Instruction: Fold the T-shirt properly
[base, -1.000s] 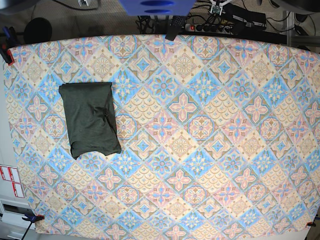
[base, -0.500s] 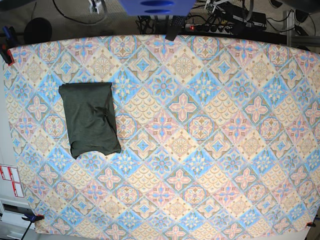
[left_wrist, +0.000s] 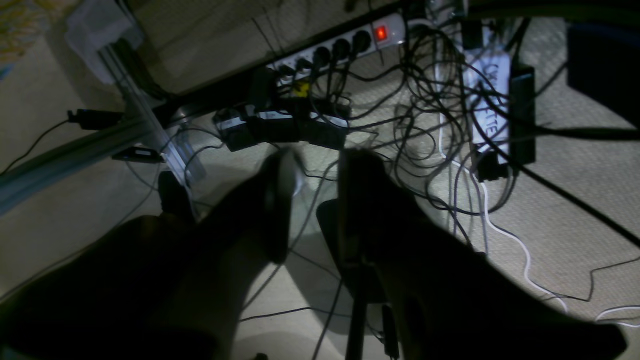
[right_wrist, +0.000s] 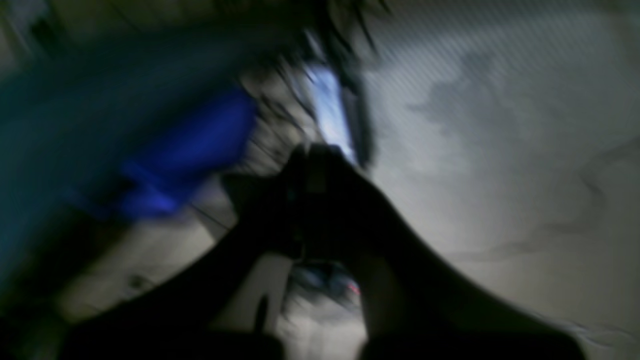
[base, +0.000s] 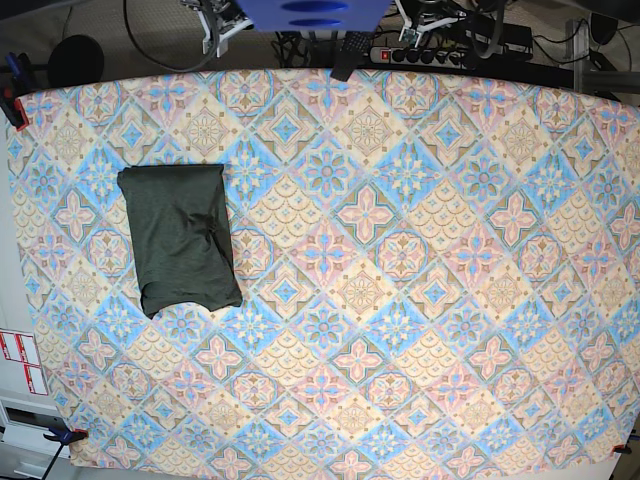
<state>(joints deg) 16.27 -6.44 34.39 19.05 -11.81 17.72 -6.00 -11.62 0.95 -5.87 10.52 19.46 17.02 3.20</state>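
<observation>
The shirt (base: 180, 238) lies folded into a compact upright rectangle on the left part of the worktop (base: 420, 300), its long sides running near to far. Its far edge is straight and level, the left edge clean, the near edge slightly slanted with a rounded left corner, and a crease puckers the right side about halfway down. It sits well in from the worktop's left and far edges, touching nothing else. The patterned cloth covering the worktop is bare from the shirt's right edge all the way to the right side, and across the near half too, giving wide open room there. Clamps (base: 12, 105) pinch the cloth at the left corners. Beyond the far edge lie a power strip (base: 415, 55) and tangled cables on the floor. Neither arm reaches over the worktop. The left pincer (left_wrist: 312, 170) hangs over that floor clutter, its two dark fingers (left_wrist: 362, 200) apart with a plain gap and nothing between them. The right pincer (right_wrist: 312, 170) shows in a blurred view above pale floor, its fingers pressed together, empty.
</observation>
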